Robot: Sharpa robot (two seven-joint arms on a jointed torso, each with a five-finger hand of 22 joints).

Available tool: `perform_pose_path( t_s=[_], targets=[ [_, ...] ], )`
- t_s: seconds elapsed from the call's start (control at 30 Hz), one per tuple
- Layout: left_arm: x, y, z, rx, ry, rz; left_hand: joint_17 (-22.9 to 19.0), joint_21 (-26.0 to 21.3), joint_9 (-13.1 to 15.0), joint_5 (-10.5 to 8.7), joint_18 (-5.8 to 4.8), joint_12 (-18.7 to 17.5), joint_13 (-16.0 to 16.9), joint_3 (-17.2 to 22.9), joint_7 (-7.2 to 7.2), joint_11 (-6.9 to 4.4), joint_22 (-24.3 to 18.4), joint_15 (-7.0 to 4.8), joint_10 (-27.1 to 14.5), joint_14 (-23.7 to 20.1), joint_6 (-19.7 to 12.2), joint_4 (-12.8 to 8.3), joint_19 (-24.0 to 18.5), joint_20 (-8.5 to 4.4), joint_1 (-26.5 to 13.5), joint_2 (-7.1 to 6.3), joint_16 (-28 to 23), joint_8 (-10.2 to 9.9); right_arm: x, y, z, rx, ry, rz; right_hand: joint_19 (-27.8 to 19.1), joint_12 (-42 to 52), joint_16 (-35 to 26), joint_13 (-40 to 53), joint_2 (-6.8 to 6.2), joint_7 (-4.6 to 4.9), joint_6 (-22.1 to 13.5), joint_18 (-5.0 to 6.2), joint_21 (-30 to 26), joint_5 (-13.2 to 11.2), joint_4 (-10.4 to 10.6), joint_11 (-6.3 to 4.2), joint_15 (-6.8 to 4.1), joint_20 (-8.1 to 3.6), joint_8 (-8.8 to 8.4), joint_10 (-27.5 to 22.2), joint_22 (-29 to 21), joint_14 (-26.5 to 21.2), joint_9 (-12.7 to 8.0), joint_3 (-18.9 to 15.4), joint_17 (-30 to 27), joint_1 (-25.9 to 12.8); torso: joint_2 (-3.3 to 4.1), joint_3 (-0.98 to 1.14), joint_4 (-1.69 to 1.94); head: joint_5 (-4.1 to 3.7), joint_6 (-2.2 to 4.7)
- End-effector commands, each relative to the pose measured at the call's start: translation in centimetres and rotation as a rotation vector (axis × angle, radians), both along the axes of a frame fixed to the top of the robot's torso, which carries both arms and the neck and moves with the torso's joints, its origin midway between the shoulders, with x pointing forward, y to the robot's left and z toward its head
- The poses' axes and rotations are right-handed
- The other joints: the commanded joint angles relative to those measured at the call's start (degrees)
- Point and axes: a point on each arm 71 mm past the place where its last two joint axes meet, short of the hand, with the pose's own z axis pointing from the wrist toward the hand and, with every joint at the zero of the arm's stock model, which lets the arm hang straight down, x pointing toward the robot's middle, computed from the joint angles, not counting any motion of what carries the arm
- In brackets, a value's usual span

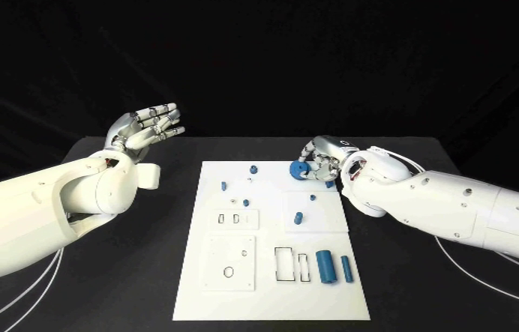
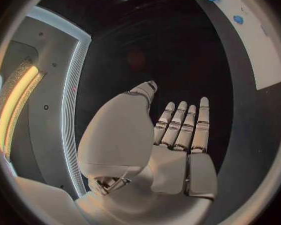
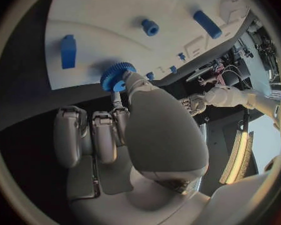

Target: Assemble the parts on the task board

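Observation:
The white task board [image 1: 271, 302] lies in the middle of the black table. At its far right corner my right hand [image 1: 328, 160] pinches a blue toothed gear [image 1: 300, 168] between thumb and a finger. In the right wrist view the gear [image 3: 117, 76] appears at the board's edge [image 3: 97, 15] under the right hand [image 3: 134, 130]. Whether the gear touches the board I cannot tell. My left hand [image 1: 151, 126] is raised left of the board, palm turned in and fingers half open, holding nothing; the left wrist view shows that left hand [image 2: 178, 135] the same way.
Two blue cylinders [image 1: 325, 267] lie side by side at the board's near right, beside a rectangular slot [image 1: 283, 264]. A blue peg [image 1: 298, 217] stands mid-board. Several small blue pieces [image 1: 253, 169] dot the far part. White cables trail near both arms.

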Motion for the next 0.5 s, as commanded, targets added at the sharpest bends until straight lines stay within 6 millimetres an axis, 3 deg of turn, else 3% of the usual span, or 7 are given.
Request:
perform_pose_path(
  t_s=[0.03, 0.27, 0.5],
  targets=[
    [0.0, -0.3, 0.3, -0.012, -0.016, -0.023, -0.05, 0.06, 0.05, 0.09, -0.59, -0.13, 0.06, -0.02, 5.63, 0.08, 0.07, 0.0, 0.34, -0.3, 0.28, -0.24, 0.27, -0.04, 0.42, 0.03, -0.23, -0.05, -0.6, 1.2, 1.0, 0.005, -0.092, -0.003, 0.66, 0.17, 0.24, 4.14, -0.5, -0.76, 1.52, -1.18, 0.31, 0.37, -0.02, -0.01, -0.45, 0.03, 0.67, 0.33, 7.86, 5.34, 0.06, 0.5, 11.78, -0.5, -0.02, 0.0, -0.03, 0.26, 0.04],
    [0.1, -0.5, 0.2, -0.014, -0.016, -0.025, -0.05, 0.06, 0.05, 0.09, -0.59, -0.13, 0.06, -0.02, 5.63, 0.08, 0.07, 0.0, 0.34, -0.3, 0.28, -0.24, 0.27, -0.04, 0.42, 0.03, -0.23, -0.05, -1.5, 4.8, 1.3, 0.032, -0.102, 0.066, 0.79, 0.21, 0.26, 4.25, -0.87, -0.73, 1.41, -1.23, 0.47, 0.43, -0.11, -0.02, -0.47, 0.0, 0.57, 0.43, 8.04, 5.36, -0.01, 1.48, 11.84, -0.72, -0.01, 0.08, -0.12, 1.25, 0.3],
    [0.1, -1.0, 0.2, -0.018, -0.015, -0.036, -0.12, 0.07, 0.05, 0.09, -0.58, -0.13, 0.06, 0.0, 5.65, 0.08, 0.08, 0.01, 0.32, -0.39, 0.26, -0.28, 0.36, -0.04, 0.47, 0.06, -0.23, -0.05, -1.9, 7.7, 0.6, 0.038, -0.086, 0.112, 0.82, 0.22, 0.28, 4.29, -1.0, -0.7, 1.34, -1.24, 0.51, 0.42, -0.1, 0.02, -0.46, 0.0, 0.5, 0.46, 8.1, 5.37, -0.04, 1.79, 11.87, -0.86, 0.17, -0.01, 0.11, 1.8, 0.53]
  ],
)
